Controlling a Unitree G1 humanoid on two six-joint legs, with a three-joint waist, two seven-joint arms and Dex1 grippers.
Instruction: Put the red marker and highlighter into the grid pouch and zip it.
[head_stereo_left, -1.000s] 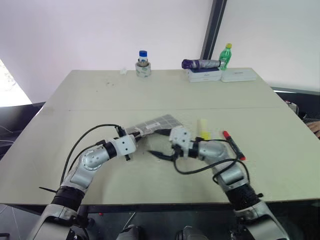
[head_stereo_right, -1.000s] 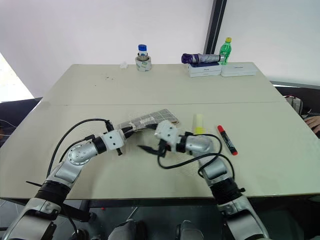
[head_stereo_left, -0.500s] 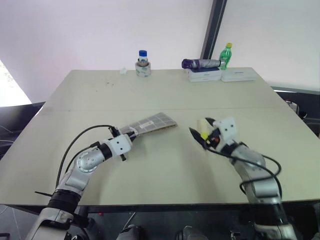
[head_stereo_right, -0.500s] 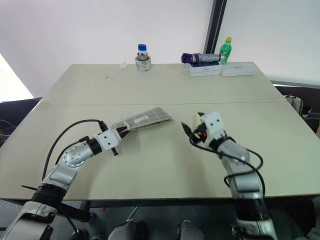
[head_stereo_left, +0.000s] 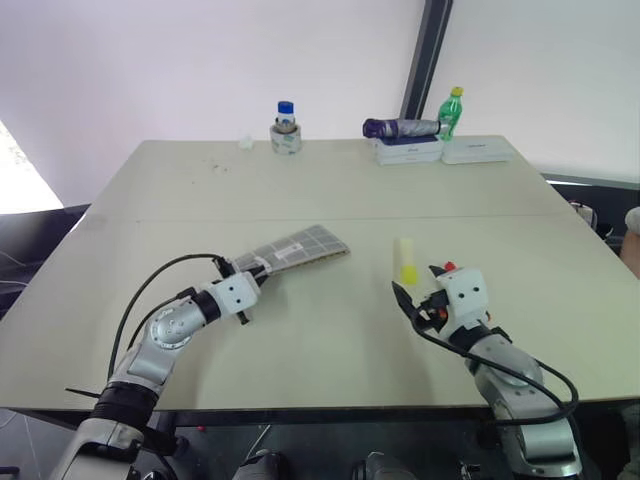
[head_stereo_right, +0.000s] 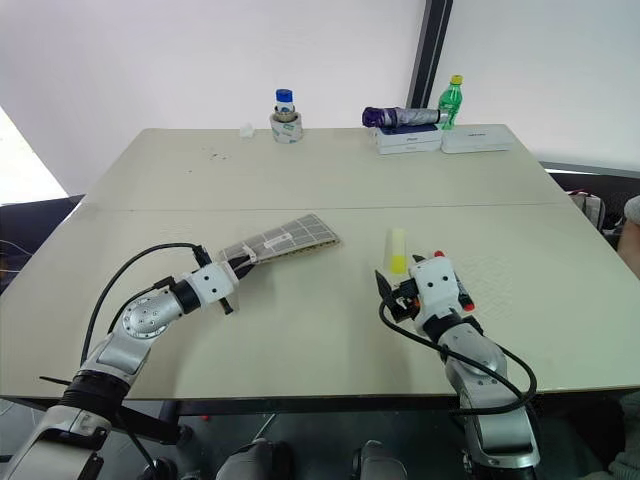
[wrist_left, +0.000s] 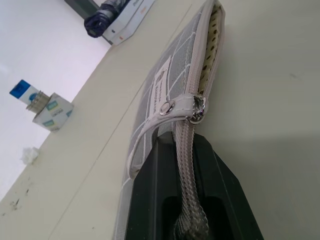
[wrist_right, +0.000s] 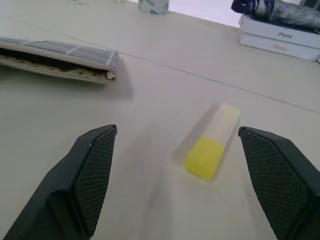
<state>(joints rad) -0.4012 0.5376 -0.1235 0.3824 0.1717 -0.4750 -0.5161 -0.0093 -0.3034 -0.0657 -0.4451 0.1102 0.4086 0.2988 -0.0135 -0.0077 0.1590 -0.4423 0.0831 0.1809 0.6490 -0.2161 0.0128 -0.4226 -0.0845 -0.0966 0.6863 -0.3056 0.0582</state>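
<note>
Now the right tool (wrist_right: 175, 175), jaws spread and empty, has swung away from the pouch (head_stereo_left: 300, 246) and faces the highlighter (wrist_right: 212, 149), which lies on the worktop (head_stereo_left: 330, 190) just ahead of it. The left tool (wrist_left: 185, 210) stays clenched on the pouch's zipper end, mouth gaping. Beside the right tool lies the marker (head_stereo_right: 463, 296), largely hidden. Judged: opening is done; picking the highlighter comes next.

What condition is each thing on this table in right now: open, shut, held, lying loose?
grid pouch: unzipped, held at one end by the left hand.
highlighter: lying loose on the table, untouched.
red marker: lying on the table, mostly hidden behind the right hand.
right hand: open, empty, facing the highlighter.
</note>
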